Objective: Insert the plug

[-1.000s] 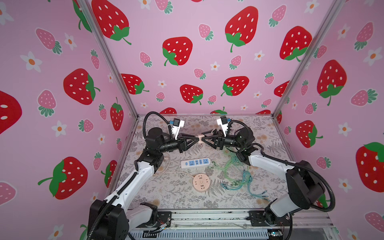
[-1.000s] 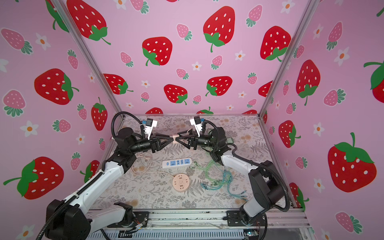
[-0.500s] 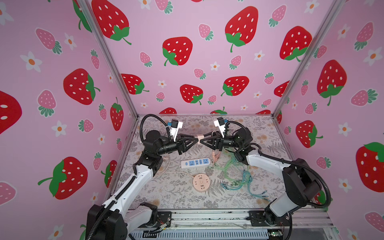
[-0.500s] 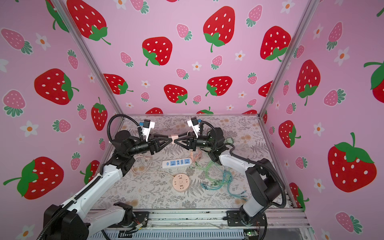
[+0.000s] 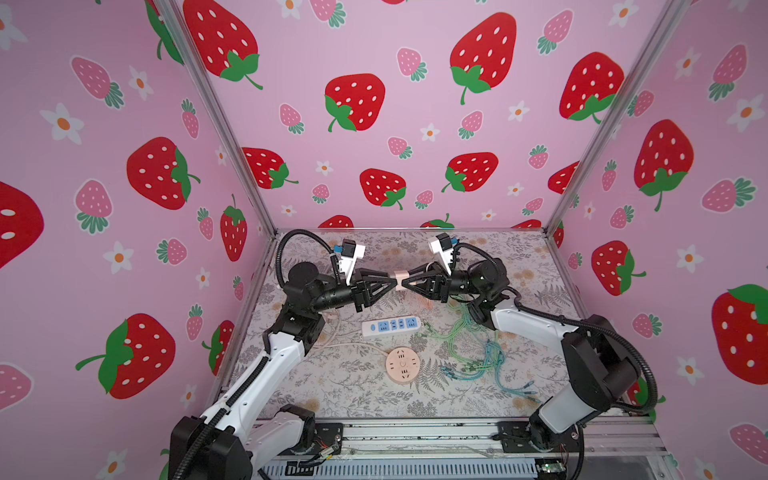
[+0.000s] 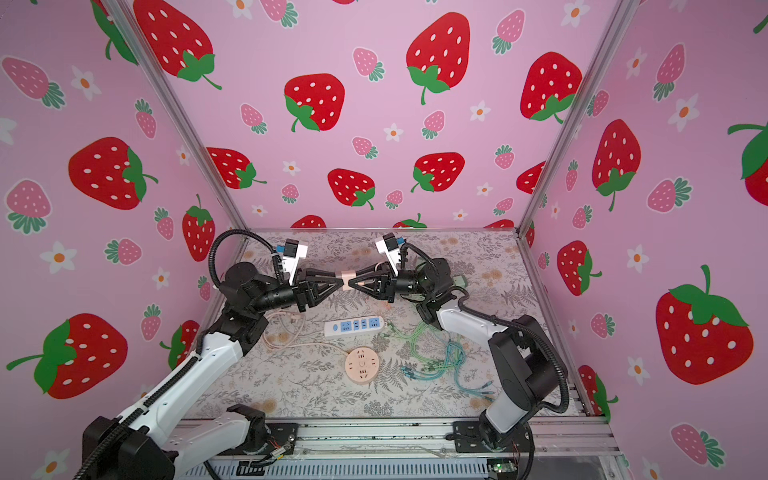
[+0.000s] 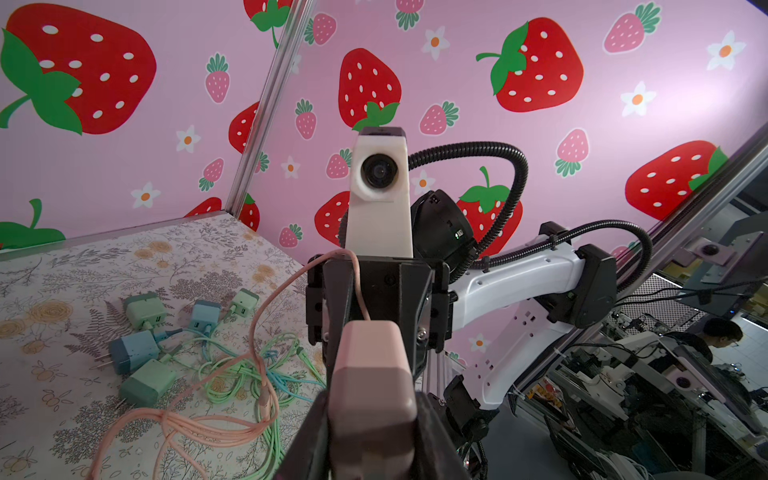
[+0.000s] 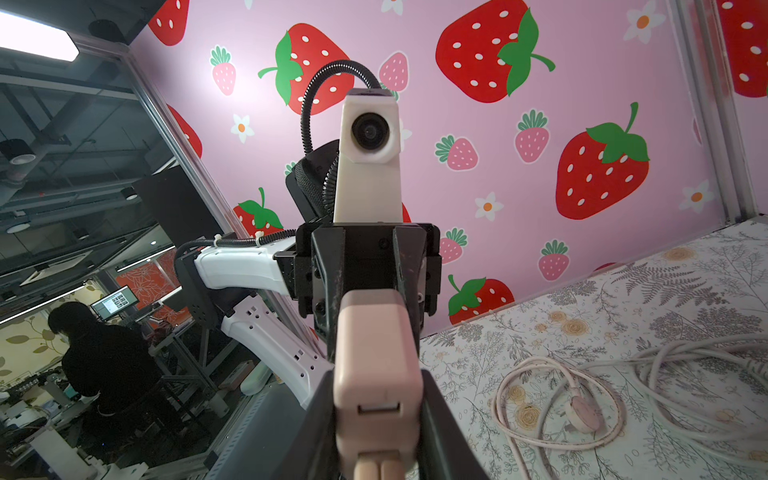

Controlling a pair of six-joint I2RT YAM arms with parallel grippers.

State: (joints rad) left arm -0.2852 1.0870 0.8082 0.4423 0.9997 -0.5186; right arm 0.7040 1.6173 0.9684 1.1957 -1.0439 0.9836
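Note:
The pink plug [image 5: 397, 275], a boxy charger block, hangs in mid-air above the back of the table. It also shows in a top view [image 6: 347, 275]. My left gripper [image 5: 392, 280] is shut on one end of it. My right gripper [image 5: 402, 281] meets it tip to tip and is shut on the other end. In the left wrist view the plug [image 7: 374, 374] sits between my fingers, and a pink cable [image 7: 257, 316] leaves its far end and drops to the table. In the right wrist view the plug [image 8: 376, 365] shows an empty USB port, with a pink connector below it.
A white and blue power strip [image 5: 390, 326] lies below the grippers. A round pink socket [image 5: 401, 365] sits nearer the front. Green and blue cables [image 5: 478, 353] tangle at the right, with several chargers [image 7: 137, 353]. A pale coiled cord [image 8: 582, 399] lies at the left.
My right gripper has closed from open onto the pink plug. Both grippers have stayed tip to tip and lifted slightly.

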